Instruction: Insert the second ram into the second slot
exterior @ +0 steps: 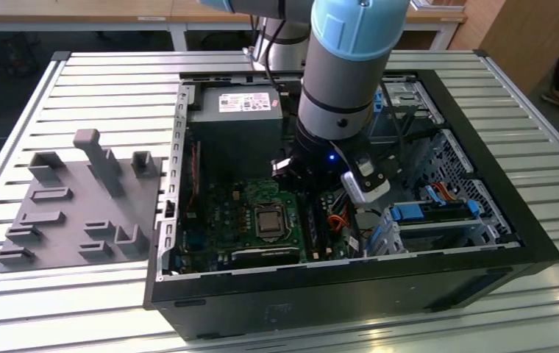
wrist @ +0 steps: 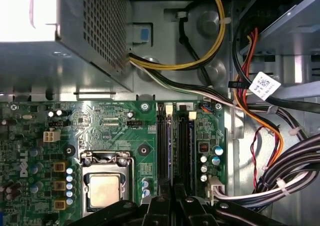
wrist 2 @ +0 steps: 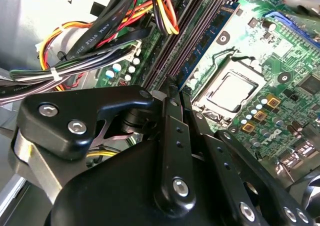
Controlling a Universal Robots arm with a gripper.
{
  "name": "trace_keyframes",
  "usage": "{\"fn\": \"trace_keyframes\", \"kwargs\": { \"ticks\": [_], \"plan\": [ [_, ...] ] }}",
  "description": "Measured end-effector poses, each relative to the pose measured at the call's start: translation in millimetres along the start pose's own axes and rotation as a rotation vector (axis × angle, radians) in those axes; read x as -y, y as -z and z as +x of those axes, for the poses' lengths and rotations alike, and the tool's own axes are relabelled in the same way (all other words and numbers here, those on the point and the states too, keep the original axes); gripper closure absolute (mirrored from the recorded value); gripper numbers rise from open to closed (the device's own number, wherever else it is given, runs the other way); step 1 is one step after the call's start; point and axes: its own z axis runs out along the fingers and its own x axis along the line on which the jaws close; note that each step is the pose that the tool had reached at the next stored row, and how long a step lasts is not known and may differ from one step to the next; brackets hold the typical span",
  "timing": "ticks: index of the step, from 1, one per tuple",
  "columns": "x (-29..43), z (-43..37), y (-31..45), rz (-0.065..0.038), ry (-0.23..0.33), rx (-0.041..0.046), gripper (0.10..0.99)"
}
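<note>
Black gripper (wrist 2: 172, 93) linkage sits closest to my lens, its fingers drawn narrow together over the memory slots (wrist: 173, 146) beside the CPU socket (wrist: 105, 183). I read the jaws as shut and empty at the top edge of the second ram (wrist 2: 202, 46), the blue stick standing in the slot nearer the socket, though the contact itself is hidden. My worry is uneven pressure: if the stick is tilted or its notch misaligned, pushing could jam it or flex the motherboard (wrist: 100, 126). Cable bundles (wrist: 280, 171) on the far side of the slots could snag my wrist.
</note>
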Motion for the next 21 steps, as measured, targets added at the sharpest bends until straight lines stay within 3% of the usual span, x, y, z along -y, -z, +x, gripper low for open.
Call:
{"fn": "trace_keyframes", "kwargs": {
  "ticks": [21],
  "plan": [
    [3.8,-1.5,-8.2,0.000,0.000,-0.0025,0.949]
  ]
}}
